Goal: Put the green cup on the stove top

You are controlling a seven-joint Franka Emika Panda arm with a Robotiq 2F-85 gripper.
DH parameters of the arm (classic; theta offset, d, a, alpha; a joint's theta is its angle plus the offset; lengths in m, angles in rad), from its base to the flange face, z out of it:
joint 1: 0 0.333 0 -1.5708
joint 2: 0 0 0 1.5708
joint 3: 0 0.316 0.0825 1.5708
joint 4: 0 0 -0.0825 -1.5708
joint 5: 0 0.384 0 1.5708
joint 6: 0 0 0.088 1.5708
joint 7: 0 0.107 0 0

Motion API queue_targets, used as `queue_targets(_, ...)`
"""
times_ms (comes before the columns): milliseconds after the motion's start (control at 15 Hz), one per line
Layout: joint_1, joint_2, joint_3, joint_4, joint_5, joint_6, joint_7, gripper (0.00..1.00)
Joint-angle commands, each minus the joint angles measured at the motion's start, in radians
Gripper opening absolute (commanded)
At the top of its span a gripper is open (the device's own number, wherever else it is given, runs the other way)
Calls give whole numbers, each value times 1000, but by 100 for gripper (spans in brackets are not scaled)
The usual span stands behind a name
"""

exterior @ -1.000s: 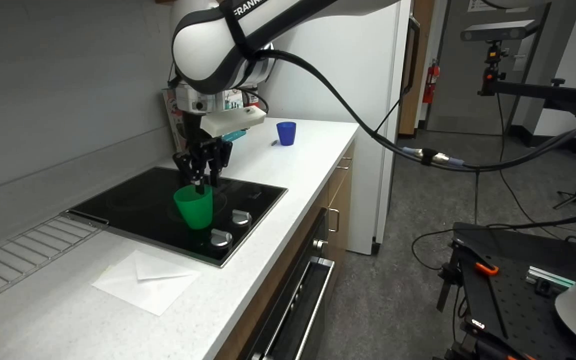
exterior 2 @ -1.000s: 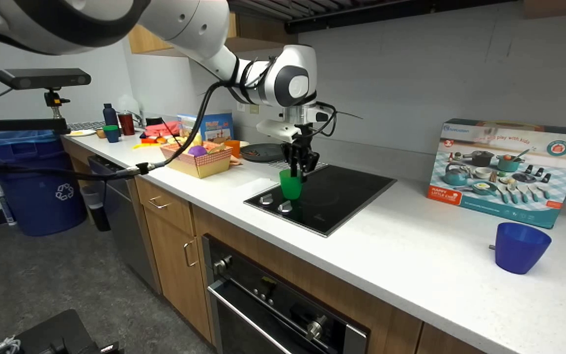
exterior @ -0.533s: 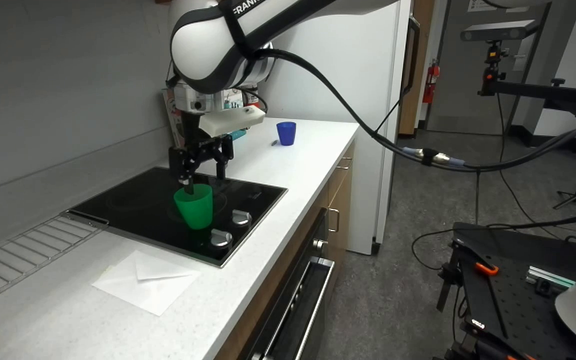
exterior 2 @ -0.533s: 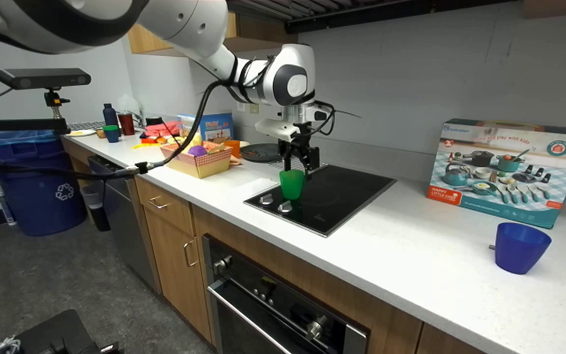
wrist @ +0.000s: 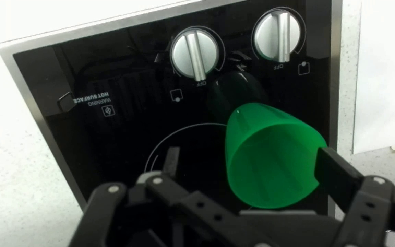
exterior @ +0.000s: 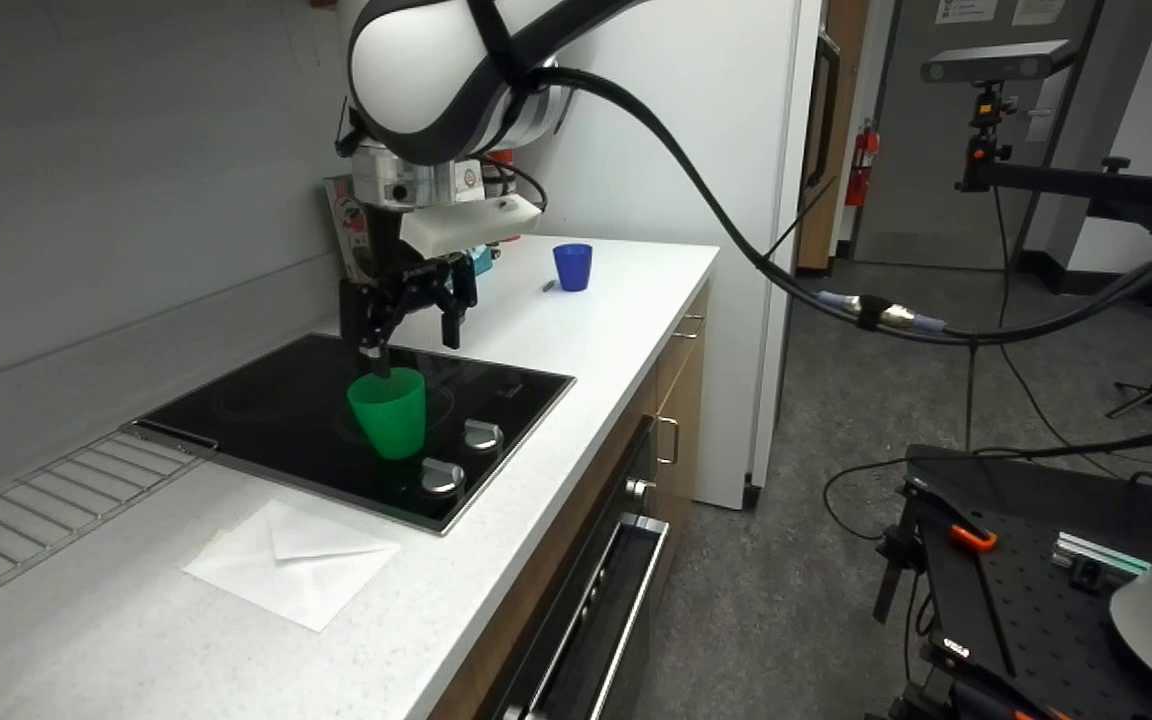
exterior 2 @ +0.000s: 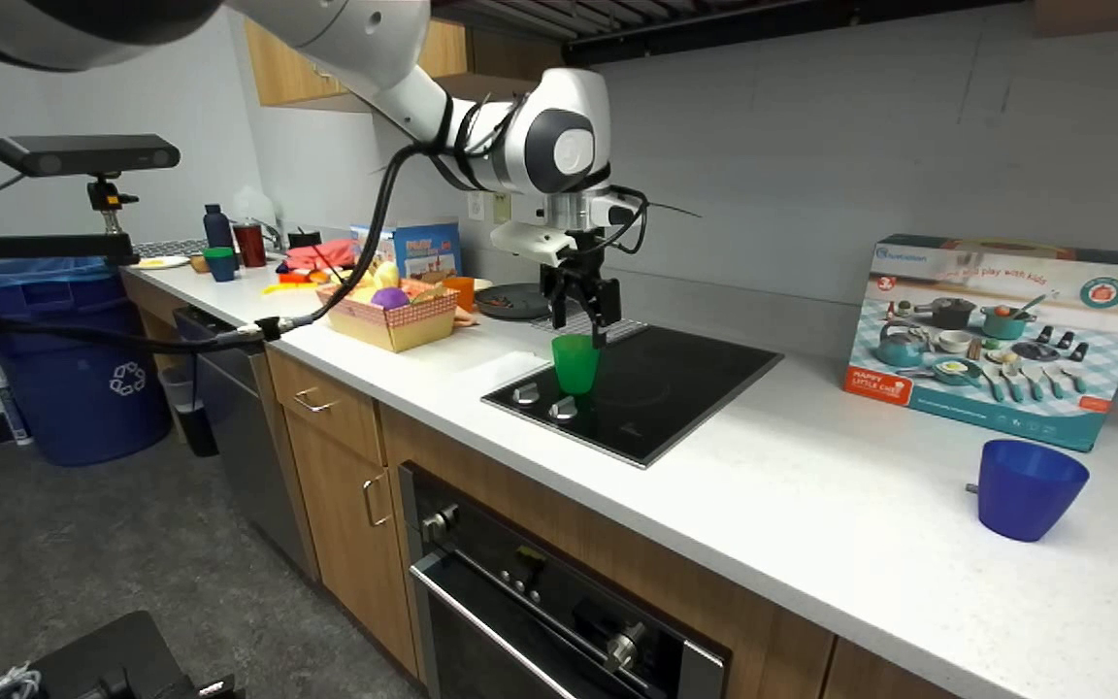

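- At the lower left of an exterior view, the rack (exterior: pixel 76 510) lies on the white surface (exterior: pixel 151 630), its far end at the left corner of the stove (exterior: pixel 266 400). It is well apart from the jaws; only a low, wide sweep would likely drag it.
- Just right of it, the paper (exterior: pixel 291 565) lies off the stove's near edge; the green cup (exterior: pixel 388 415), if knocked that way, could roll onto it.
- Left of centre, the stove is flat and glossy. A light plastic cup will probably skid or topple there under a small nudge.
- The green cup stands upright on the stove, so placing looks done and a clean retreat is the likely step.
- The jaws hang at its rim, parted wide, with nothing held. In the wrist view the finger left of centre (wrist: pixel 172 159) is apart from the cup; the finger at right (wrist: pixel 336 176) overlaps the rim, and I cannot tell whether it touches. That is the chief risk: a slanted lift or an early squeeze could hook the rim and tip the cup.
- Right of the cup, the knobs (exterior: pixel 484 435) sit near; a sideways swing might shove the cup against one or turn it.
- Upper centre, the blue cup (exterior: pixel 573 267) stands well apart; only a wrong target would disturb it.
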Motion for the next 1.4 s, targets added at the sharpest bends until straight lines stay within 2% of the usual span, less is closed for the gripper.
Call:
queue_targets(0,27,-118,-18,-147,-32,46,70,100)
queue_targets(533,30,-326,-9,-421,-80,84,126,100)
queue_targets(933,11,-501,7,-631,-100,116,96,100)
queue_targets(1333,-34,-672,2,-787,-103,104,43,100)
